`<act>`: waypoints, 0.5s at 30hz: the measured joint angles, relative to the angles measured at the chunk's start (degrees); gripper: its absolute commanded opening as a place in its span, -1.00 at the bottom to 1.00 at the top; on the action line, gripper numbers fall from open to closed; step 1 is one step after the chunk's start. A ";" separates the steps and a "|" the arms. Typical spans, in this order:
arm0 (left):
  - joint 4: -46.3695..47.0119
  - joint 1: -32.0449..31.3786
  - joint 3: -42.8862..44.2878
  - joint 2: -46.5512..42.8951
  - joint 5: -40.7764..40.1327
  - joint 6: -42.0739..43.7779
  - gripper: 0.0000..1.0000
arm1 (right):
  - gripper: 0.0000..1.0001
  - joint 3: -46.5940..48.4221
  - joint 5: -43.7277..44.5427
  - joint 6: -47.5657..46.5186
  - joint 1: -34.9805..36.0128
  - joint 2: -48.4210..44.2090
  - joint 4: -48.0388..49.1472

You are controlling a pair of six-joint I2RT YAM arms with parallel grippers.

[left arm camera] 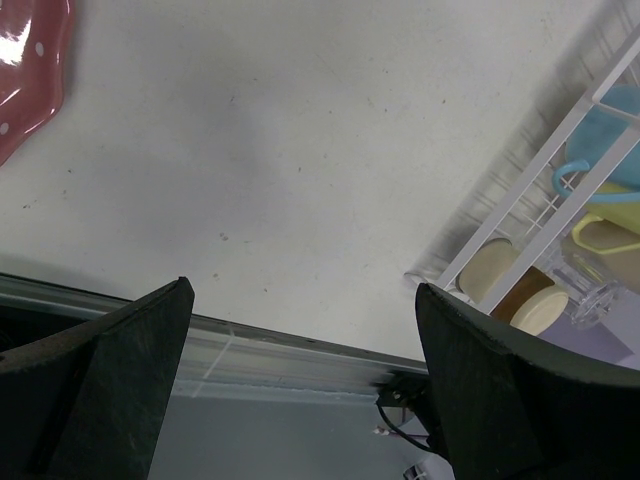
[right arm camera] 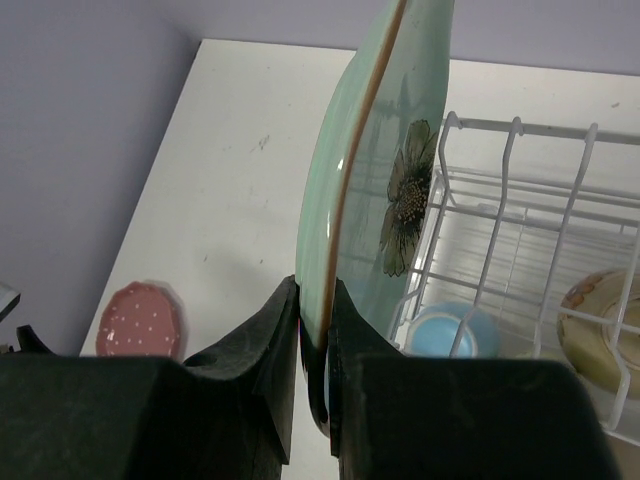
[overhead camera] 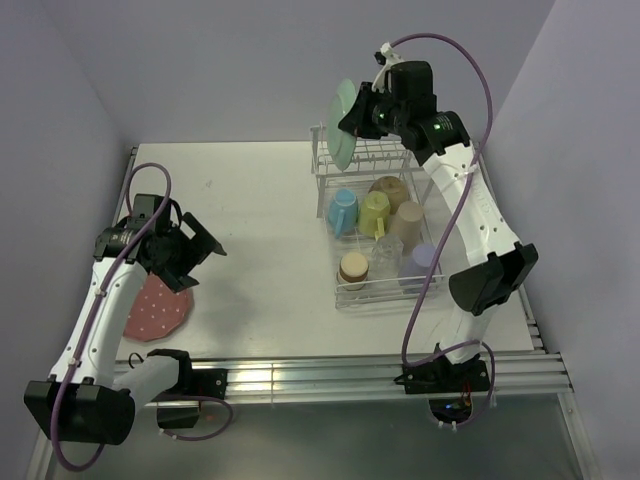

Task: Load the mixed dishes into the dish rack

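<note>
right gripper (right arm camera: 312,300): fingers (right arm camera: 262,365) pinched shut on the lower rim of the mint-green plate (right arm camera: 400,150), one finger on each face.
mint-green plate: held upright on edge in the upper middle of the top view, flower print facing the rack. It sits at the left end of the raised prong row; whether it touches the wire cannot be told.
dish rack (overhead camera: 345,290): white wire, right of centre in the top view. The prong row is at its far end and the flat basket is nearer the arm bases.
prong row: no dish stands between the prongs.
basket, far row: blue cup (overhead camera: 342,210) at left, yellow cup (overhead camera: 375,212) beside it, white bowl (overhead camera: 388,190) with brownish markings behind them.
basket, middle and near: tan cup (overhead camera: 407,225) at right, lavender cup (overhead camera: 420,262) below it. The clear glass (overhead camera: 387,255) is in the centre and a small brown cup (overhead camera: 352,268) with a pale top is at the lower left corner.
left gripper (overhead camera: 190,255): fingers spread wide with nothing between them, hanging over bare table (overhead camera: 260,200) at the left of the top view.
pink dotted plate (overhead camera: 155,308): flat on the table at lower left, partly under the left arm, well apart from the rack.
</note>
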 measured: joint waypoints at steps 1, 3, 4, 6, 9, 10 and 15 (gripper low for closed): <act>0.17 0.00 -0.07 0.09 0.07 0.09 0.98 | -1.00 0.04 0.22 -0.07 0.07 0.24 0.26; 0.26 0.00 -0.13 0.26 0.22 0.13 0.98 | -1.00 0.74 0.57 -0.44 0.28 0.72 0.09; 0.28 0.00 -0.13 0.35 0.24 0.13 0.99 | -1.00 1.09 1.03 -0.70 0.52 0.96 -0.02; 0.28 0.00 -0.13 0.39 0.26 0.13 0.98 | -1.00 1.40 1.68 -1.25 0.90 1.14 -0.04; 0.37 0.00 -0.13 0.44 0.35 0.13 0.99 | -1.00 2.03 2.73 -2.03 1.60 1.49 -0.44; 0.44 0.00 -0.13 0.50 0.37 0.13 0.98 | -0.99 2.25 2.99 -2.27 1.84 1.66 -0.55; 1.14 0.00 -0.48 1.11 0.61 0.13 0.99 | -0.64 3.50 5.07 -3.89 3.74 2.64 -0.74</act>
